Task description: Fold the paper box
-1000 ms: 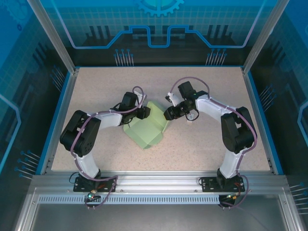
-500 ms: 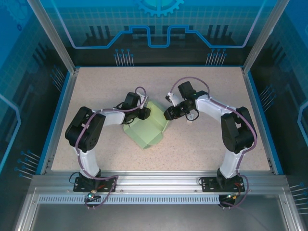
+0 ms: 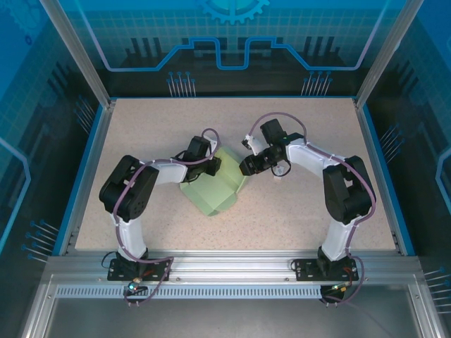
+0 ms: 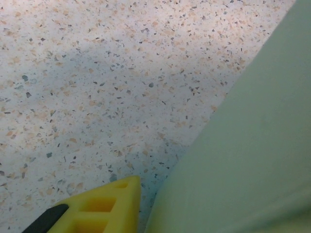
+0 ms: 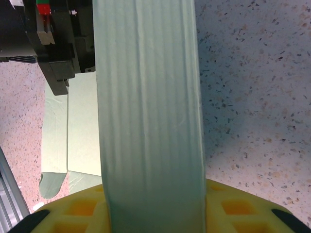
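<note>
Right end effector (image 3: 244, 167) seems clamped on a paper box (image 3: 211, 193) flap; whether left end effector (image 3: 213, 166) grips it, I cannot tell.

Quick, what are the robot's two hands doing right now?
Left gripper: cannot be told.
Right gripper: closed on the paper box.

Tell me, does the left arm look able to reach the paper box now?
Probably yes: the left claw sits at the paper box's left edge, its yellow finger right beside the card, nothing between them.
</note>
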Action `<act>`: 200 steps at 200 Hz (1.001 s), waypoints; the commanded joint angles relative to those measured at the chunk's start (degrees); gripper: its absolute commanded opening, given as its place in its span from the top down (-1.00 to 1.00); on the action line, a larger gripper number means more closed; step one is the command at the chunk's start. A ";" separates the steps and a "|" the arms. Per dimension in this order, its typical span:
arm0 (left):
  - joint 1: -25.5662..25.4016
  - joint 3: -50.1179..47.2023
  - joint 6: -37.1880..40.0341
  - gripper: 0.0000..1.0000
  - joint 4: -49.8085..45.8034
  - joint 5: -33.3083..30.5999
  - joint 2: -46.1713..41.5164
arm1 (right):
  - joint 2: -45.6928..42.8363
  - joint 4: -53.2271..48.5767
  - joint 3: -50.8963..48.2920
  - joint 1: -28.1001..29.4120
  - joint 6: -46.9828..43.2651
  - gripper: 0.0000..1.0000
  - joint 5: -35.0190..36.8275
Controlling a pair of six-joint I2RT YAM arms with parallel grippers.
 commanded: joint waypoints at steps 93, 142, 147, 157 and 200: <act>0.67 -1.22 -2.43 -0.24 -5.69 4.15 -10.80 | 3.55 -1.41 -0.56 -2.95 4.67 0.46 -1.94; 0.62 -0.40 -4.42 -0.27 -9.48 6.25 -17.95 | 4.40 1.45 -2.26 -6.38 8.06 0.36 -4.55; 0.61 -0.32 -4.61 -0.27 -9.85 6.27 -18.75 | 4.46 1.64 -2.50 -6.74 8.35 0.33 -4.56; 0.65 -0.34 -5.05 -0.27 -10.23 6.20 -20.52 | 4.67 1.89 -2.73 -7.31 8.81 0.27 -4.45; 0.88 -1.35 -6.43 -0.29 -10.92 6.41 -28.04 | 5.83 2.69 -3.86 -9.13 9.62 0.01 -3.71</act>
